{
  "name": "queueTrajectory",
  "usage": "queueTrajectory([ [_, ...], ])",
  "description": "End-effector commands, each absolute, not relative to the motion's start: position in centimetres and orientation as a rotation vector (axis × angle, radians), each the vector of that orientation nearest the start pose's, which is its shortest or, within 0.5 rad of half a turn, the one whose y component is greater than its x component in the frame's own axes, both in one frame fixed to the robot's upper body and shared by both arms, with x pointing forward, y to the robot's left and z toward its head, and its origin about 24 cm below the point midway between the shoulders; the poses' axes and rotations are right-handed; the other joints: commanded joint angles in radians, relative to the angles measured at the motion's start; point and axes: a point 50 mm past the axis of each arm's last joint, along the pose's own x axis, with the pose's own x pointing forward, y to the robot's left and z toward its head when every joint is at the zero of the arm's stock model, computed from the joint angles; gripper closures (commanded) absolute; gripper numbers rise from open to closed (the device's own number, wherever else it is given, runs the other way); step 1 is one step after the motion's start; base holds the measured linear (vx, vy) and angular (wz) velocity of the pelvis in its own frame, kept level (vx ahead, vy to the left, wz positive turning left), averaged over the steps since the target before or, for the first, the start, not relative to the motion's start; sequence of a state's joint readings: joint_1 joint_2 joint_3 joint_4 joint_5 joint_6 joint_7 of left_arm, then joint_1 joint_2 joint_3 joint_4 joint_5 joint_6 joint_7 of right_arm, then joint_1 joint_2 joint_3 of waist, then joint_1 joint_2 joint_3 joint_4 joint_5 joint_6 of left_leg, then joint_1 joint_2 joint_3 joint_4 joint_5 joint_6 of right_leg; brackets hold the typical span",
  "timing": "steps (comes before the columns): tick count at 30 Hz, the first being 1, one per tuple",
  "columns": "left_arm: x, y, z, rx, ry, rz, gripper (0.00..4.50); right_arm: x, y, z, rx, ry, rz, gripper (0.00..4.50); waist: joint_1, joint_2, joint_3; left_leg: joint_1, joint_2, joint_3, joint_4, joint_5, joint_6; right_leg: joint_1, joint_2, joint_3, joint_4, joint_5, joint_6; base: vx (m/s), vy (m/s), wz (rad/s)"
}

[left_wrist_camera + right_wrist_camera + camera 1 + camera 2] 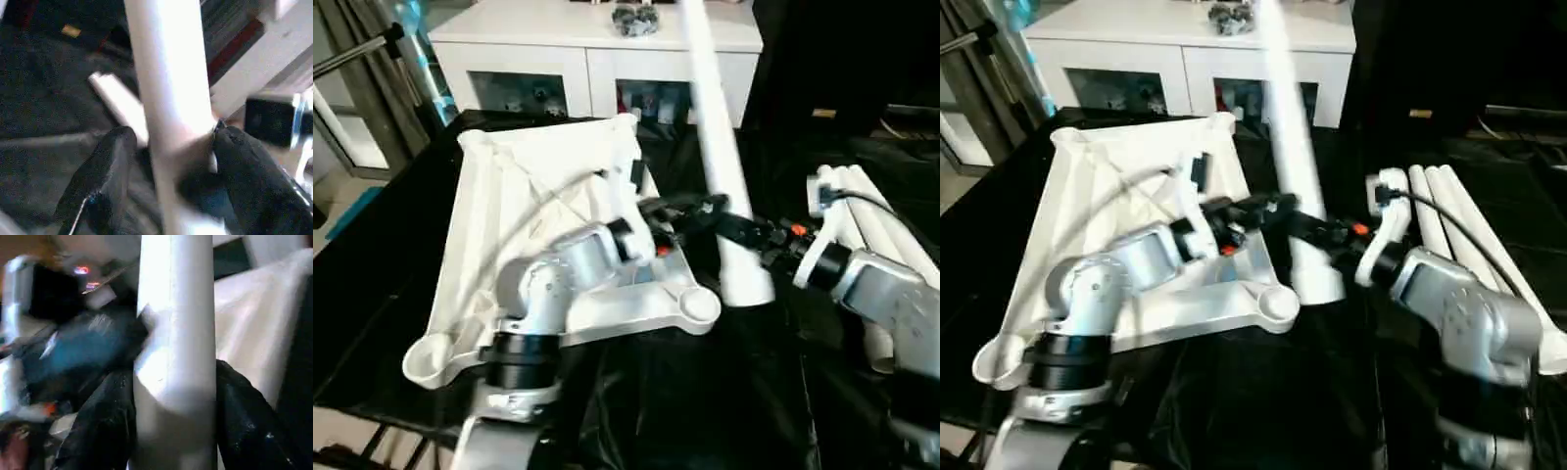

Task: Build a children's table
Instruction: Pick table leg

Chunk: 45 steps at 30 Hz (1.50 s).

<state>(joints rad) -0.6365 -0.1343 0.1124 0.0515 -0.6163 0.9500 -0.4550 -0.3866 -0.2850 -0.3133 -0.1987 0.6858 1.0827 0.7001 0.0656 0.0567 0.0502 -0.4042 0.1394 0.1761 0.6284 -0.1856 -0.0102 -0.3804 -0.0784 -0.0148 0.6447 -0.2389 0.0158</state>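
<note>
The white tabletop [538,196] lies underside up on the black-covered bench, ribs and rounded corner sockets [700,305] showing. One white leg [715,127] is held nearly upright, tilted a little, its wide end [747,286] in the air above the black cloth just right of the near-right socket. My left gripper [705,208] reaches across the tabletop and is shut on this leg low down; in the left wrist view its fingers [105,166] flank the tube. From the right, my right gripper [732,225] is shut on the same leg, its fingers [110,431] pressed to both sides.
Several more white legs [876,220] lie side by side on the cloth at the right, behind my right forearm. A white cabinet [587,49] with glass doors stands behind the bench. A metal stand [352,54] is at the far left.
</note>
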Motion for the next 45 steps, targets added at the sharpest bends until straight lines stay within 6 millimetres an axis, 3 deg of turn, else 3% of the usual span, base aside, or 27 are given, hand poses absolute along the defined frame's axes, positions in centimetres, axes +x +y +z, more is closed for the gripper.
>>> queueTrajectory([
  [1,31.0,2.6,16.2,-0.686,0.280,-1.052,1.55,27.1,-16.4,15.0,0.496,0.207,0.974,2.66,0.006,-0.025,-0.060,0.025,0.073,-0.032,-0.076,-0.126,0.072,0.040,-0.065,0.027,-0.089,-0.080,-0.281,0.000,0.000,0.00],
  [4,30.9,2.5,16.9,-0.733,0.253,-1.066,1.55,26.8,-16.2,14.7,0.482,0.226,0.984,2.66,0.005,-0.025,-0.060,0.023,0.072,-0.032,-0.078,-0.121,0.058,0.040,-0.065,0.028,-0.090,-0.095,-0.262,0.000,0.000,0.00],
  [5,31.0,2.5,17.1,-0.750,0.244,-1.063,1.55,26.7,-16.2,14.5,0.474,0.233,0.989,2.66,0.006,-0.019,-0.060,0.024,0.072,-0.033,-0.078,-0.119,0.056,0.039,-0.065,0.028,-0.090,-0.092,-0.260,0.000,0.000,0.00],
  [8,30.9,2.7,17.4,-0.774,0.241,-1.069,1.55,26.5,-16.0,14.4,0.468,0.232,1.001,2.66,0.004,-0.020,-0.061,0.022,0.071,-0.034,-0.078,-0.111,0.053,0.040,-0.065,0.028,-0.091,-0.065,-0.257,0.000,0.000,0.00],
  [10,30.7,2.6,17.2,-0.764,0.255,-1.070,1.84,26.4,-15.9,14.4,0.468,0.227,1.005,2.66,0.004,-0.024,-0.062,0.023,0.072,-0.033,-0.078,-0.099,0.060,0.041,-0.066,0.029,-0.090,-0.048,-0.255,0.000,0.000,0.00],
  [15,30.7,2.5,17.0,-0.688,0.269,-1.021,2.22,26.4,-15.6,14.7,0.425,0.225,0.990,2.66,0.007,-0.018,-0.065,0.023,0.075,-0.035,-0.078,-0.066,0.072,0.041,-0.065,0.028,-0.086,0.007,-0.254,0.000,0.000,0.00],
  [16,31.1,2.5,16.9,-0.641,0.281,-0.948,2.32,26.4,-15.3,14.9,0.378,0.216,0.973,2.66,0.007,-0.026,-0.065,0.021,0.076,-0.035,-0.078,-0.057,0.073,0.042,-0.064,0.027,-0.085,0.026,-0.252,0.000,0.000,0.00],
  [18,31.4,2.5,16.8,-0.628,0.285,-0.897,2.48,26.5,-15.0,15.1,0.355,0.210,0.964,2.66,0.007,-0.025,-0.065,0.021,0.073,-0.033,-0.077,-0.055,0.079,0.042,-0.066,0.027,-0.086,0.026,-0.259,0.000,0.000,0.00],
  [19,31.7,2.5,16.8,-0.624,0.293,-0.828,2.52,26.7,-14.6,15.4,0.316,0.203,0.945,2.66,0.008,-0.023,-0.066,0.021,0.075,-0.034,-0.077,-0.053,0.077,0.043,-0.066,0.027,-0.084,0.027,-0.258,0.000,0.000,0.00],
  [20,31.9,2.5,16.8,-0.624,0.296,-0.800,2.52,26.8,-14.4,15.5,0.297,0.199,0.935,2.66,0.005,-0.005,-0.065,0.025,0.076,-0.036,-0.078,-0.061,0.067,0.037,-0.061,0.025,-0.087,0.024,-0.254,0.000,0.000,0.00],
  [23,32.5,2.5,16.9,-0.629,0.293,-0.678,2.57,27.4,-13.2,15.8,0.207,0.182,0.877,2.66,-0.001,0.006,-0.066,0.022,0.071,-0.038,-0.077,-0.073,0.050,0.042,-0.062,0.025,-0.087,0.041,-0.250,0.000,0.000,0.00],
  [24,32.5,2.5,16.9,-0.629,0.293,-0.678,2.58,27.4,-13.2,15.8,0.207,0.182,0.877,2.66,-0.003,0.002,-0.065,0.020,0.068,-0.037,-0.078,-0.081,0.053,0.045,-0.062,0.026,-0.090,0.027,-0.251,0.000,0.000,0.00],
  [25,32.7,2.3,17.2,-0.636,0.280,-0.624,2.58,27.8,-12.9,15.9,0.174,0.171,0.830,2.66,-0.001,0.013,-0.065,0.021,0.068,-0.037,-0.077,-0.084,0.049,0.044,-0.064,0.026,-0.089,0.017,-0.250,0.000,0.000,0.00],
  [27,32.9,2.3,17.4,-0.651,0.274,-0.599,2.59,27.9,-12.7,16.0,0.159,0.164,0.814,2.66,-0.003,0.012,-0.066,0.021,0.068,-0.037,-0.077,-0.090,0.044,0.044,-0.061,0.026,-0.091,0.005,-0.242,0.000,0.000,0.00],
  [31,33.1,2.4,17.6,-0.659,0.259,-0.560,2.60,28.1,-12.4,16.0,0.139,0.151,0.793,2.66,-0.001,0.025,-0.069,0.020,0.068,-0.039,-0.075,-0.071,0.051,0.044,-0.060,0.025,-0.086,0.040,-0.242,0.000,0.000,0.00],
  [34,33.1,2.7,17.5,-0.651,0.253,-0.564,2.60,28.2,-12.3,16.1,0.119,0.140,0.783,2.66,-0.002,0.022,-0.070,0.019,0.068,-0.038,-0.074,-0.066,0.057,0.045,-0.060,0.024,-0.084,0.065,-0.246,0.000,0.000,0.00],
  [35,33.1,2.8,17.5,-0.653,0.249,-0.564,2.60,28.3,-12.2,16.2,0.116,0.133,0.780,2.10,-0.001,0.023,-0.070,0.019,0.069,-0.038,-0.074,-0.067,0.057,0.044,-0.060,0.024,-0.084,0.064,-0.246,0.000,0.000,0.00],
  [37,33.1,3.1,17.4,-0.626,0.229,-0.583,2.60,28.2,-12.2,16.6,0.155,0.126,0.807,1.96,0.001,0.010,-0.070,0.018,0.070,-0.037,-0.074,-0.071,0.067,0.047,-0.063,0.026,-0.083,0.048,-0.249,0.000,0.000,0.00],
  [38,33.1,3.1,17.4,-0.626,0.229,-0.583,2.60,28.2,-12.2,16.6,0.155,0.126,0.807,1.87,-0.001,0.012,-0.069,0.018,0.070,-0.037,-0.075,-0.070,0.072,0.046,-0.061,0.025,-0.085,0.047,-0.245,0.000,0.000,0.00],
  [39,33.1,3.3,17.3,-0.604,0.216,-0.605,2.61,28.0,-12.4,16.9,0.201,0.124,0.843,1.75,-0.001,0.003,-0.068,0.018,0.068,-0.035,-0.074,-0.067,0.084,0.048,-0.062,0.027,-0.087,0.039,-0.239,0.000,0.000,0.00],
  [40,33.0,3.4,17.1,-0.586,0.211,-0.642,2.61,27.7,-12.7,17.3,0.234,0.127,0.901,1.75,-0.003,-0.014,-0.068,0.016,0.069,-0.032,-0.072,-0.057,0.095,0.047,-0.061,0.027,-0.089,0.032,-0.231,0.000,0.000,0.00],
  [41,32.9,3.5,16.9,-0.568,0.213,-0.678,2.62,27.3,-13.0,17.6,0.258,0.132,0.964,1.54,0.002,-0.005,-0.070,0.016,0.068,-0.035,-0.071,-0.052,0.100,0.050,-0.065,0.026,-0.084,0.026,-0.232,0.000,0.000,0.00],
  [42,32.8,3.4,16.9,-0.561,0.211,-0.698,2.62,27.1,-13.1,17.8,0.264,0.136,0.993,1.54,0.007,-0.003,-0.070,0.018,0.071,-0.035,-0.070,-0.035,0.108,0.046,-0.066,0.027,-0.084,0.024,-0.236,0.000,0.000,0.00],
  [43,32.6,3.5,16.8,-0.553,0.211,-0.769,2.62,26.7,-13.5,18.2,0.287,0.153,1.084,1.43,0.004,-0.029,-0.068,0.018,0.070,-0.030,-0.071,-0.034,0.116,0.046,-0.061,0.026,-0.089,0.022,-0.236,0.000,0.000,0.00],
  [44,32.5,3.5,16.8,-0.554,0.211,-0.785,2.62,26.6,-13.6,18.3,0.292,0.157,1.101,1.43,0.014,-0.021,-0.070,0.019,0.071,-0.032,-0.069,-0.021,0.122,0.046,-0.066,0.026,-0.080,0.023,-0.244,0.000,0.000,0.00],
  [45,32.3,3.5,16.8,-0.561,0.211,-0.834,2.62,26.5,-13.9,18.5,0.307,0.171,1.150,1.32,0.016,-0.021,-0.069,0.021,0.073,-0.030,-0.067,-0.016,0.122,0.039,-0.064,0.025,-0.081,0.021,-0.246,0.000,0.000,0.00],
])
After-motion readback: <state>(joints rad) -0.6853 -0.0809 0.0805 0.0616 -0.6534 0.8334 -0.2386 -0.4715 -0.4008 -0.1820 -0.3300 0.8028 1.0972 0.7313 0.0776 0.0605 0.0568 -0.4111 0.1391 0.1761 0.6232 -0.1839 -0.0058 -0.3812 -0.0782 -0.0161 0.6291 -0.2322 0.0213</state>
